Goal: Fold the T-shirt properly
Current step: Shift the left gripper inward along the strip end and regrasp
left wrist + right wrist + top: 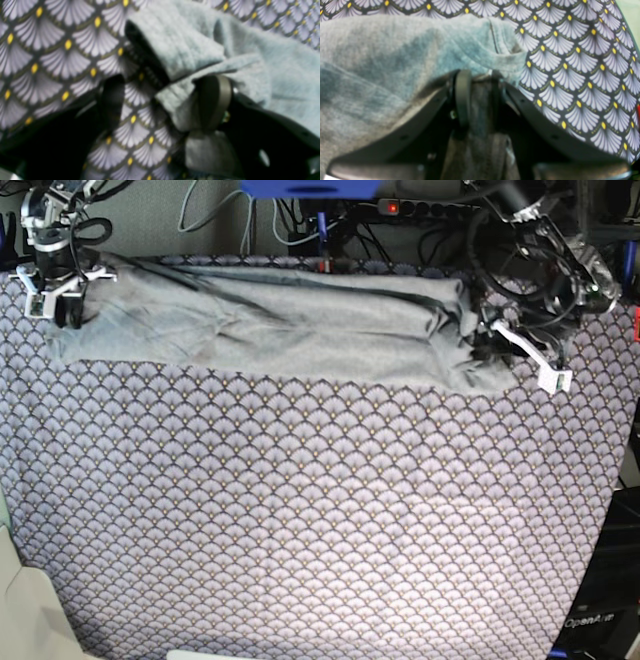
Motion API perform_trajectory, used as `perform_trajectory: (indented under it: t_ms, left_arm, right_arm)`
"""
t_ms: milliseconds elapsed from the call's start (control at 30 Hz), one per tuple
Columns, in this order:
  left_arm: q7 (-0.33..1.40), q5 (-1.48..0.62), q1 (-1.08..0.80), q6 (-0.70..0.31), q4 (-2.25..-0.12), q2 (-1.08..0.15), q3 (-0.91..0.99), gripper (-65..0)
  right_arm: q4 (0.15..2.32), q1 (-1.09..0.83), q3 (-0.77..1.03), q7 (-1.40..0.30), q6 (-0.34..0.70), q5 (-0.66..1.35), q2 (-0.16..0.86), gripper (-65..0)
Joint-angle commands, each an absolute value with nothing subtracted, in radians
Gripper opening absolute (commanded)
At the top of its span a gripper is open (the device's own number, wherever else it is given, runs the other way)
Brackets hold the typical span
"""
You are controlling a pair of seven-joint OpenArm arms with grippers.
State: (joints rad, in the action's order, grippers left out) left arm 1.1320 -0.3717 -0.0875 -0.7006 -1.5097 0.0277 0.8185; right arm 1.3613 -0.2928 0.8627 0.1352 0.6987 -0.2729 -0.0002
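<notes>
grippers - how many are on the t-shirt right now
2. The right gripper is shut on the T-shirt at its far left end in the base view; the left gripper is at the shirt's right end, fingers apart, cloth against one.

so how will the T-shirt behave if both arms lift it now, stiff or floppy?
Likely floppy: the T-shirt already creases and sags between the right gripper and left gripper. Probably light. Its knit looks grippy, so slipping seems unlikely.

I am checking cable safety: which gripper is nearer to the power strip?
Left. The left gripper sits just below the strip; the right gripper is far away at the opposite side.
</notes>
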Motion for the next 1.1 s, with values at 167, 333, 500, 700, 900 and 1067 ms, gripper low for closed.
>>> perform_trajectory:
  t_ms: [167, 333, 500, 700, 900, 1067]
  left_arm:
    - [1.211, -0.341, -0.077, -0.698, -1.412, 0.045, 0.808, -21.0]
    - [1.211, -0.341, -0.077, -0.698, -1.412, 0.044, 0.808, -39.5]
    - [1.213, -0.332, -0.067, -0.698, -1.412, 0.039, 0.806, -61.0]
    - [1.222, -0.332, -0.065, -0.698, -1.423, 0.038, 0.806, -65.0]
    - [1.287, -0.343, -0.062, -0.698, -1.508, 0.045, 0.808, -65.0]
    - [1.379, -0.343, -0.062, -0.698, -1.721, 0.111, 0.806, -65.0]
  right_arm:
    - [1.371, -0.292, 0.863, 0.134, 0.698, -0.275, 0.007, -49.1]
    - [1.371, -0.292, 0.863, 0.134, 0.698, -0.275, 0.007, -49.1]
    - [1.371, -0.292, 0.863, 0.134, 0.698, -0.275, 0.007, -49.1]
    - [1.371, -0.292, 0.863, 0.134, 0.698, -0.275, 0.007, -49.1]
    - [1.371, -0.292, 0.863, 0.134, 0.698, -0.277, 0.007, -49.1]
    - [1.371, -0.292, 0.863, 0.134, 0.698, -0.277, 0.007, -49.1]
